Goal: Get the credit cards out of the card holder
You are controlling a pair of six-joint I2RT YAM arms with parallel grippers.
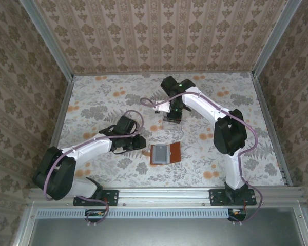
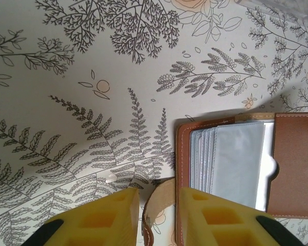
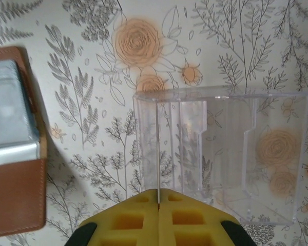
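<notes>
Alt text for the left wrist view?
An open brown leather card holder lies at right on a fern-print tablecloth, grey sleeves fanned inside. The left gripper has its yellow fingers apart at the bottom edge, the holder's strap between them.

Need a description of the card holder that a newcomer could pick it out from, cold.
Start at the floral-print table and look at its middle, just ahead of the two arm bases. The small brown leather bifold card holder lies open there, grey-blue card sleeves facing up. Unlike the clear plastic tray farther back, it is opaque and reddish-brown.
</notes>
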